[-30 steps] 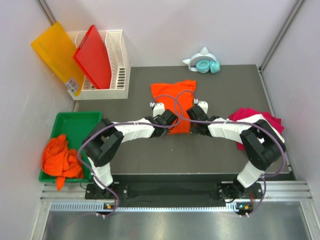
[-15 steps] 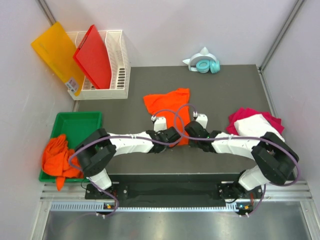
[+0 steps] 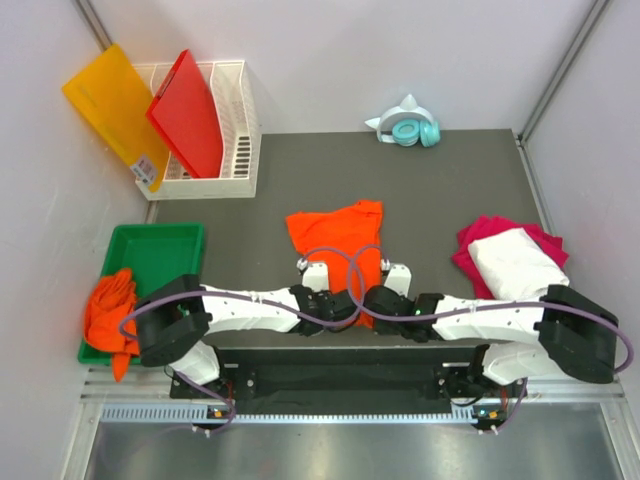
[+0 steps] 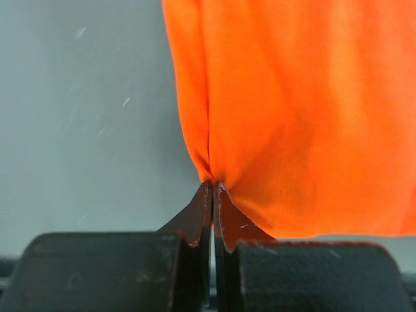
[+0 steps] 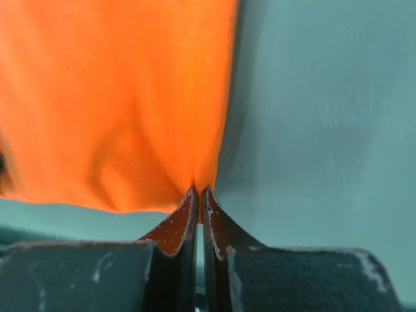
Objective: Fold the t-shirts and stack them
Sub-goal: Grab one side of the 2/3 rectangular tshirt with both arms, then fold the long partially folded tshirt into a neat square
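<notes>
The orange t-shirt (image 3: 338,232) lies in the middle of the bench (image 3: 450,190), its length running straight away from both arms. The left pincer (image 4: 213,190) and right pincer (image 5: 198,195) each clamp tight on a near hem corner, side by side and equally close.

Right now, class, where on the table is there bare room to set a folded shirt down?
Bare mat lies between the rack and orange shirt, and between the headphones and the pink-and-white pile. The near edge is crowded: left arm and right arm lie across it.
</notes>
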You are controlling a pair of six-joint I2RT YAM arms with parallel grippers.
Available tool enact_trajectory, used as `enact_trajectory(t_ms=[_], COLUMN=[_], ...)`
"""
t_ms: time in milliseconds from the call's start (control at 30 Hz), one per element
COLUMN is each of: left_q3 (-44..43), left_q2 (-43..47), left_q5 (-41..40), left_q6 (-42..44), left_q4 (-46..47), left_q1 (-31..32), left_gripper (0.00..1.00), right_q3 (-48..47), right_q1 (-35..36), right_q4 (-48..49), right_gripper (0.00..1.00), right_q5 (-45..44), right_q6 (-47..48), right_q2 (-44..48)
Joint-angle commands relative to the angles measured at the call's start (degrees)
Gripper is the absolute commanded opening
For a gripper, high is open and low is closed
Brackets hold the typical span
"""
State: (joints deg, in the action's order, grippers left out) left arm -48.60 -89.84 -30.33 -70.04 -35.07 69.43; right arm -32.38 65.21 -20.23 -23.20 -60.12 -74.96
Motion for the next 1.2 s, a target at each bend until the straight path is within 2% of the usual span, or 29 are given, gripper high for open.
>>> enact_trajectory(t_ms=[0,200,400,733,1000,1167], left_q3=[1.6,2.5,2.7,-4.9,-10.5,-11.6], left_q2=[4.7,10.1,12.8,14.0,15.8,15.7], left_q5=[1.2,-0.7,-2.6,-10.4,-19.0,-20.0], left_q6=[-4.8,-8.4,-9.9,-10.9,-9.6,-4.7], left_q4=[-11.7,-17.3,-20.1,-26.6,-30.7,-26.6], left_q1=[1.7,2.4,2.5,2.4,1.5,-2.9], left_gripper=[0.00,0.00,0.00,0.00,0.00,0.00], right_q3=[3.7,3.8,1.7,-10.4,-17.4,-21.2], right_q1=[3.0,3.2,3.3,1.5,-6.5,-13.5], right_q4=[-15.3,-20.1,-22.0,-26.3,-25.0,-22.1], right_gripper=[0.00,0.00,0.00,0.00,0.00,0.00], right_q5=[2.0,-1.1,-3.3,-11.3,-14.5,-14.3], right_q6=[-6.3,-8.8,-8.4,-2.4,4.7,11.2], right_q2=[4.1,10.4,10.7,8.7,7.6,5.7])
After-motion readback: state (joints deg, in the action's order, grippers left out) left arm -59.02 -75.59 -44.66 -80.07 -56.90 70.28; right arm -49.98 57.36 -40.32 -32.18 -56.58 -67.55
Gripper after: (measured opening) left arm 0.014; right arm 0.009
